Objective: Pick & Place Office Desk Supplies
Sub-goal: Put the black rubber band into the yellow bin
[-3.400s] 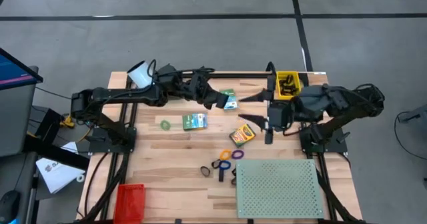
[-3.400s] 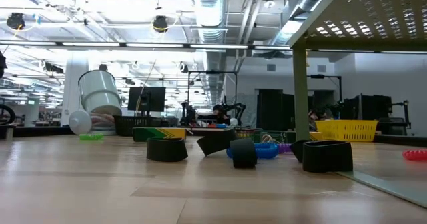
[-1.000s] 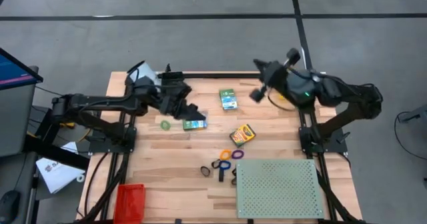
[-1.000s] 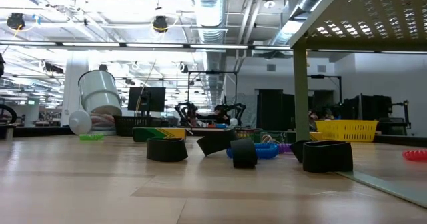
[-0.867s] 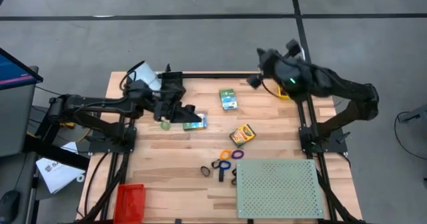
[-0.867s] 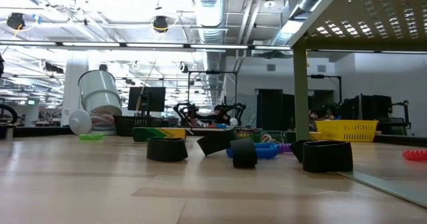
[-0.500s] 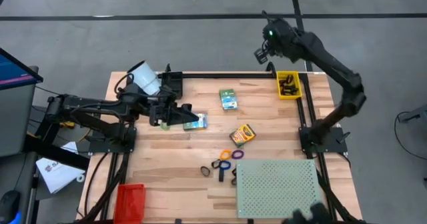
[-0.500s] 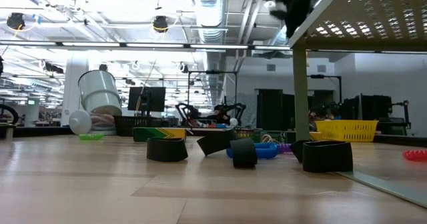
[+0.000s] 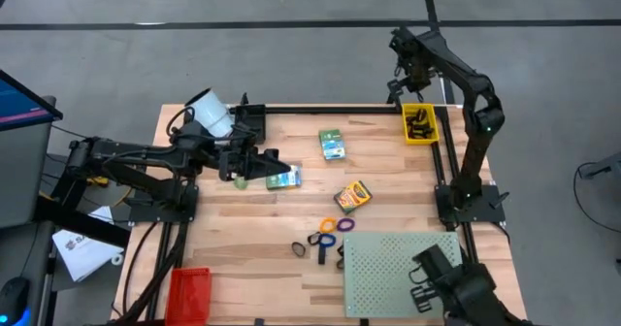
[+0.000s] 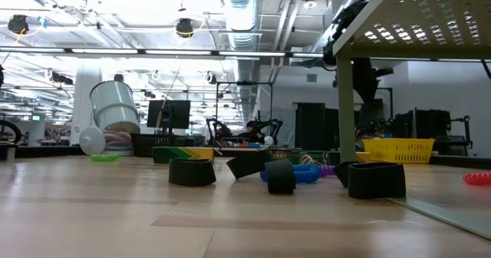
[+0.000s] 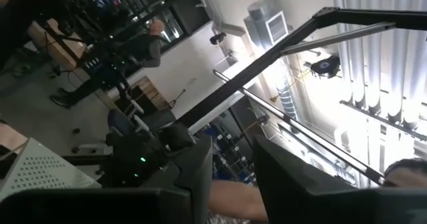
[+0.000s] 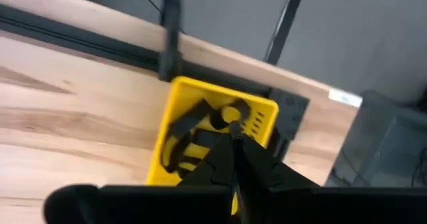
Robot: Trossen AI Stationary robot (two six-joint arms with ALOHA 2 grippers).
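The left claw is held high over the near green box's left end, its fingers partly apart and not touching the box. The right claw, clenched and empty, hangs high, with the yellow bin of black clips just below it

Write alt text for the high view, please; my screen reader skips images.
Overhead of a wooden table: the left hand reaches over a green box, while the right hand, shut, is raised beyond the far edge near a yellow bin. A second green box, a crayon box and colored rings lie mid-table.
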